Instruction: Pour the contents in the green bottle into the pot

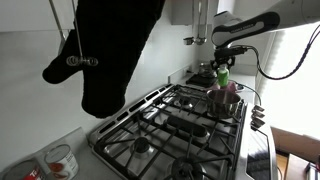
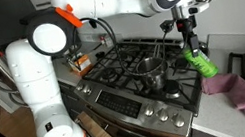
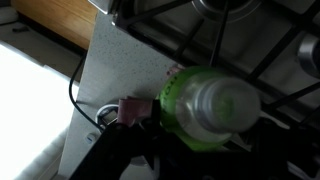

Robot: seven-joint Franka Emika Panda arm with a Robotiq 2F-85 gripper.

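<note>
While the green bottle [image 2: 201, 62] hangs in the air over the gas stove [image 2: 129, 77], the end effector [image 2: 194, 46] is clamped fairly wide around it, so yeah, it's holding the bottle. The bottle is tipped well over rather than upright. In an exterior view its upper end sits in the grip and its lower end points down toward the worktop [image 2: 222, 114] side, where a maroon cloth [image 2: 230, 88] lies near the stove. From that angle the pot [image 2: 150, 67] sits on the grates near the middle of the stove. The bottle is off to one side of it, not touching.

In an exterior view looking along the stove, the green bottle [image 1: 222, 76] lines up right above the pot [image 1: 225, 100], with the end effector [image 1: 222, 64] on top of it. The pot's handle sticks out toward the wall. A black oven mitt [image 1: 110, 50] hangs big in the foreground there and covers a chunk of the wall.

The wrist view is blurry, but the green bottle [image 3: 205, 105] fills the middle, seen end-on, with a pinkish bit at its side. A strip of speckled worktop [image 3: 110, 70] shows behind it, and black stove grates [image 3: 250, 40] run across the top. Can't tell whether anything is coming out of the bottle.
</note>
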